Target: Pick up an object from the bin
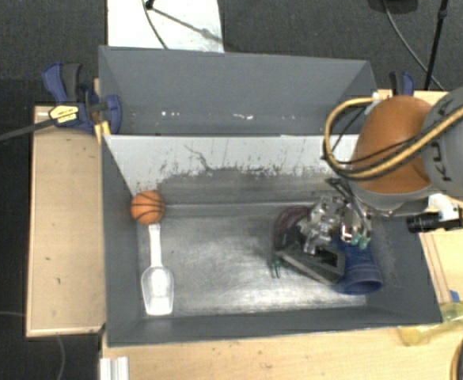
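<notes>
Nearest, a white scoop (157,285) lies untouched at the bin's (215,253) left. To the right our hand (332,229) sits low over a small heap: blue cup (360,275), black slab (314,264), dark red lump (288,222). We cannot tell whether it is clenched or released, so we judge the grasp and lift remain. Farther left rests an orange ball (147,207).
</notes>
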Robot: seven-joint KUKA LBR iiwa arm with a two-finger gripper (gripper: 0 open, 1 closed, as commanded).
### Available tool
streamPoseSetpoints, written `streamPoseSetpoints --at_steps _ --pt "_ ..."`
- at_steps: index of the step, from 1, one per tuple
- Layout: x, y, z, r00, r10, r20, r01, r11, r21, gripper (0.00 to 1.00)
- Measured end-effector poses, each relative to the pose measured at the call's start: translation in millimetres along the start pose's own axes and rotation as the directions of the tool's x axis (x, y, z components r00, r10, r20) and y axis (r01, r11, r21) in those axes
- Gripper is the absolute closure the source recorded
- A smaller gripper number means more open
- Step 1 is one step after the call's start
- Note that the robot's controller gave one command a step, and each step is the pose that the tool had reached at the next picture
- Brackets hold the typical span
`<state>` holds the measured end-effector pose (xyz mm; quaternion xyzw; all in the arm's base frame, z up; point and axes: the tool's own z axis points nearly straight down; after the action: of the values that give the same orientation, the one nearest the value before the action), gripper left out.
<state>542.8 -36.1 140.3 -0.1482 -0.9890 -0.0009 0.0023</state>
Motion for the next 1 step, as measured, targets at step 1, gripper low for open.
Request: streamPoseSetpoints --at_steps 1 --pt "0.2 -1.8 -48.6 1.000 0.009 -0.004 -0.009 1.000 0.003 1.00"
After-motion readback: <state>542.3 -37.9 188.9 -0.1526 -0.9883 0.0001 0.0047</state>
